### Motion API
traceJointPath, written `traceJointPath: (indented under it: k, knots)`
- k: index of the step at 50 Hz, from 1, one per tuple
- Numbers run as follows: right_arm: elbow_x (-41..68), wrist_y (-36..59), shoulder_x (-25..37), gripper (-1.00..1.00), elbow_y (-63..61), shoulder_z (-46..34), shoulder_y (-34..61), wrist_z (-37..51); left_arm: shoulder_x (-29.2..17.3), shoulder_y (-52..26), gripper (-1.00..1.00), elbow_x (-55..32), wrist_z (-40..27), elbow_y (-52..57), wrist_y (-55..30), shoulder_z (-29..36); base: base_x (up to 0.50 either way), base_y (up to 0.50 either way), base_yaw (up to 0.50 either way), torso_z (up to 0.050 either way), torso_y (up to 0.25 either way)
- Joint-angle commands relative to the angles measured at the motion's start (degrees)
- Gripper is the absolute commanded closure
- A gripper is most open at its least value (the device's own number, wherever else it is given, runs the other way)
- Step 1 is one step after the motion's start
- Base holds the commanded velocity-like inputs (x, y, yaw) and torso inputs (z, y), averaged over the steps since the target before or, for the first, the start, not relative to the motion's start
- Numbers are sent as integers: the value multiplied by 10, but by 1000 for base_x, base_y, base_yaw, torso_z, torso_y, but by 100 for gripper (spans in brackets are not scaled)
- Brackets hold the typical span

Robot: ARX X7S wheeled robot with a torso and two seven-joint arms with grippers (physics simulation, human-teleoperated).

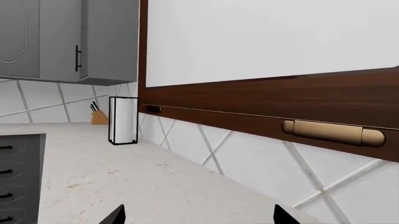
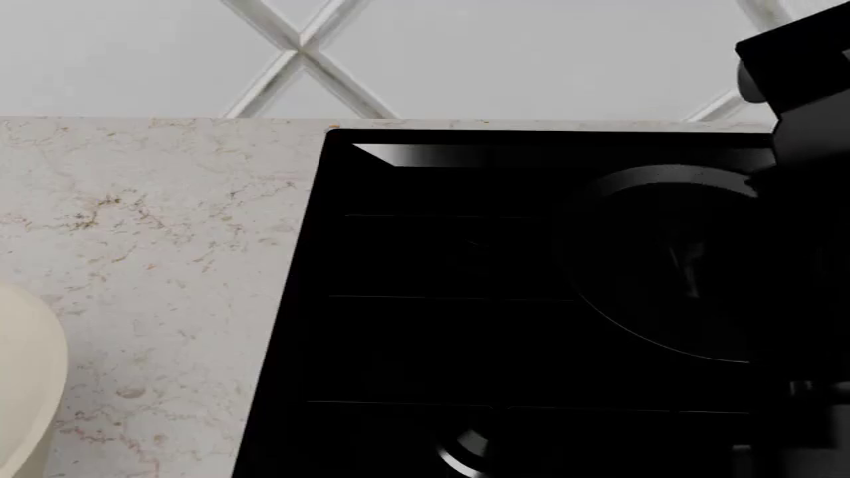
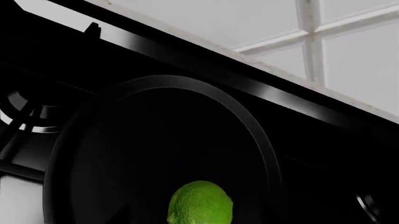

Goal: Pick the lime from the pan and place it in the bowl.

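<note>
Marble countertop (image 2: 159, 249) surrounds the black cooktop (image 2: 439, 329), where the lime (image 3: 199, 203) sits inside the pan (image 3: 249, 121); the cream bowl (image 2: 27, 378) waits well to the left. Right gripper's opening cannot be told. It should descend centred over the lime, jaws wide, before closing.

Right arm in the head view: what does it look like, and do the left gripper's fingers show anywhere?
The right arm is a matte black, blocky, angular housing with no visible markings or cables. The left gripper shows only two black pointed fingertips in the left wrist view.
</note>
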Motion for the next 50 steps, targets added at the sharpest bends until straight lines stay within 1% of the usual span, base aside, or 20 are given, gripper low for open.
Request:
traceJointPath:
  k: [1, 9, 16, 27, 33, 42, 50]
  knots:
    - [2, -15, -14, -100, 28, 26, 4, 14, 7, -10, -100, 9, 7, -9, 3, 3, 0, 0, 0, 0, 0]
    - [10, -26, -19, -100, 45, 37, 3, 31, 8, -20, -100, 17, 7, -12, 3, 21, 0, 0, 0, 0, 0]
    - [15, -31, -18, -100, 51, 46, -4, 41, 6, -28, -100, 11, 1, -11, 0, 24, 0, 0, 0, 0, 0]
    - [25, -45, -19, -100, 69, 60, -9, 59, 3, -50, -100, 14, -4, -14, -2, 54, 0, 0, 0, 0, 0]
    - [28, -48, -20, -100, 73, 62, -12, 62, 10, -56, -100, 16, 6, -20, -1, 60, 0, 0, 0, 0, 0]
    - [36, -58, -23, -100, 91, 73, -7, 79, 13, -55, -100, 14, 7, -18, -7, 51, 0, 0, 0, 0, 0]
    - [46, -75, -25, -100, 117, 85, -5, 99, 10, -73, -100, 17, 5, -23, -7, 74, 0, 0, 0, 0, 0]
